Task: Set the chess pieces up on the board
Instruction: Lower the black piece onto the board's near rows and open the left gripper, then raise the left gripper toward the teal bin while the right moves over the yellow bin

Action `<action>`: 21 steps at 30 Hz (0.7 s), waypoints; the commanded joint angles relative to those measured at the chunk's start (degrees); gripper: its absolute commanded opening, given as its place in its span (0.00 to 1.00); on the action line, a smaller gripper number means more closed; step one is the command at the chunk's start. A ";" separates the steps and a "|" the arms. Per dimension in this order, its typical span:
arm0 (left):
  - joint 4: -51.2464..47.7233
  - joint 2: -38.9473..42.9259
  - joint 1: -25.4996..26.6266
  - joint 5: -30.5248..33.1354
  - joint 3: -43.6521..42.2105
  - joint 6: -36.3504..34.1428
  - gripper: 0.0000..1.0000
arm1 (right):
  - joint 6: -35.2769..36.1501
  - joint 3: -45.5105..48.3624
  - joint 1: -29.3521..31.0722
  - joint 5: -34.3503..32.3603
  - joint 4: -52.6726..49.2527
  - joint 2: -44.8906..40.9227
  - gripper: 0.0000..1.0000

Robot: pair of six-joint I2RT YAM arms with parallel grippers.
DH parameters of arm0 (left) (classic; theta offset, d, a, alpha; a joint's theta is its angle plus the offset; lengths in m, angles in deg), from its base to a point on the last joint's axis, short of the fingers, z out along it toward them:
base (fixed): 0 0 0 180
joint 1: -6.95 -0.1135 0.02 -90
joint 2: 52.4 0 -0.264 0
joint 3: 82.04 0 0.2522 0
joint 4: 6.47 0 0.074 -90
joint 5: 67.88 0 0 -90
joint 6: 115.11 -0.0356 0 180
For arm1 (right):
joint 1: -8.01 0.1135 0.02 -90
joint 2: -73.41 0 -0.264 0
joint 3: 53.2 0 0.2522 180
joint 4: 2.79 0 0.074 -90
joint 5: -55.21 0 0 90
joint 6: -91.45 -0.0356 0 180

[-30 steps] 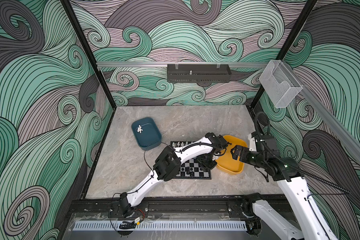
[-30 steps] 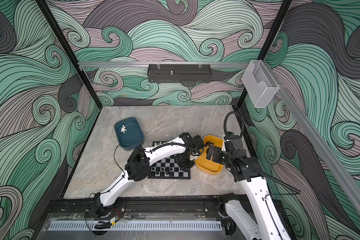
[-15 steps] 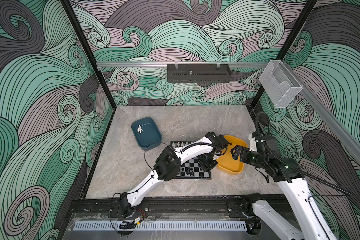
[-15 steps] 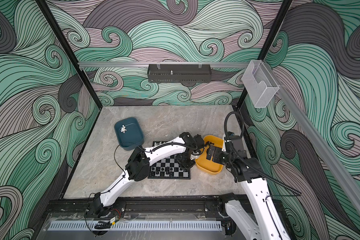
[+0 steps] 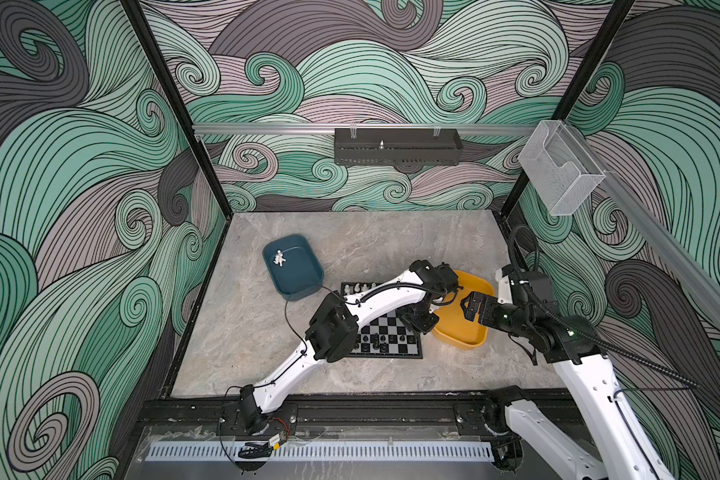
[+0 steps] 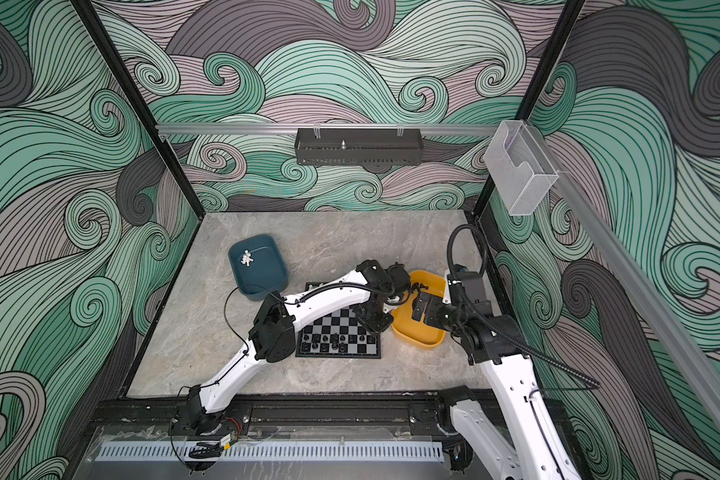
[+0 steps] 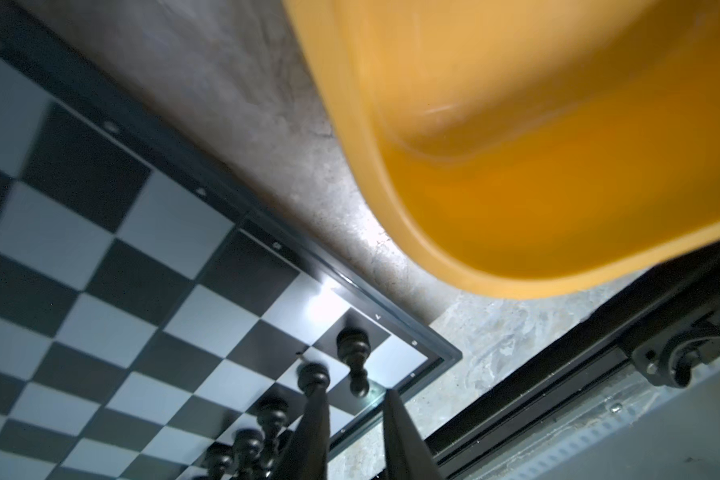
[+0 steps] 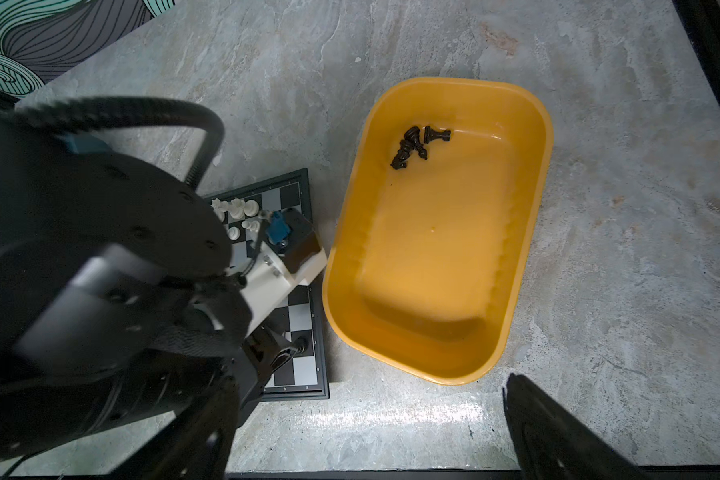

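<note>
Grey marbled tabletop (image 5: 391,241) carrying three things: teal tray (image 5: 308,291) toward the far left, checkered board (image 5: 387,330) near the middle front, yellow tray (image 5: 454,328) just right of the board, a narrow strip of stone showing between them

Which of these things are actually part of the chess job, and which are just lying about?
Job: board, placed black pieces, placed white pieces, spare black pieces in the yellow tray, spare white pieces in the teal tray.
Lying about: black wall rack, silver mesh box.
</note>
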 commanded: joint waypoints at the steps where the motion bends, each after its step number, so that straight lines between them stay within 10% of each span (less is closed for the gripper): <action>1: 4.93 15.79 -2.98 6.68 -2.13 4.74 0.37 | 0.08 1.24 -0.08 1.09 2.38 2.32 1.00; 11: 36.05 63.86 -12.40 9.11 -50.12 5.35 0.98 | 1.14 1.50 -3.21 -7.02 14.81 22.13 0.81; 21: 44.76 93.99 -21.14 4.88 -80.09 4.11 0.99 | 9.44 -15.55 -3.93 -14.04 15.96 53.20 0.41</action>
